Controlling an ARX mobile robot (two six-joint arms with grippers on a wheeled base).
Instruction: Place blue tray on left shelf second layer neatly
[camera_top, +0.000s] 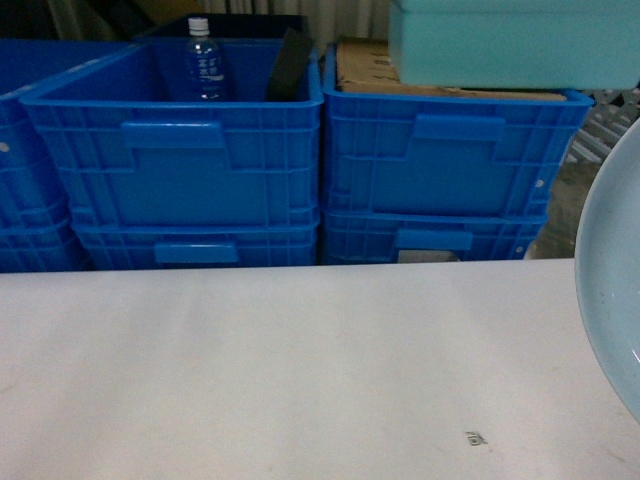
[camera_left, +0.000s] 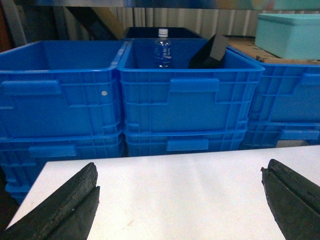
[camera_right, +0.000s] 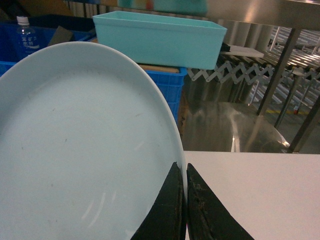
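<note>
The blue tray (camera_right: 85, 145), a pale round glossy dish, stands on edge and fills the left of the right wrist view. My right gripper (camera_right: 184, 172) is shut on its rim, one black finger on each side. In the head view only the tray's curved edge (camera_top: 610, 280) shows at the far right, above the white table (camera_top: 300, 370). My left gripper (camera_left: 180, 187) hangs open over the table with nothing between its two black fingers (camera_left: 75, 200). A steel rack (camera_right: 280, 60) with upright posts shows behind at the right; I cannot tell which shelf it is.
Stacked royal-blue crates (camera_top: 180, 150) line the table's far edge. The middle crate holds a water bottle (camera_top: 203, 60) and a dark object (camera_top: 290, 65). A pale teal box (camera_top: 510, 40) sits on cardboard over the right-hand crates (camera_top: 450, 160). A shiny steel surface (camera_right: 225, 125) lies beyond the table's right end.
</note>
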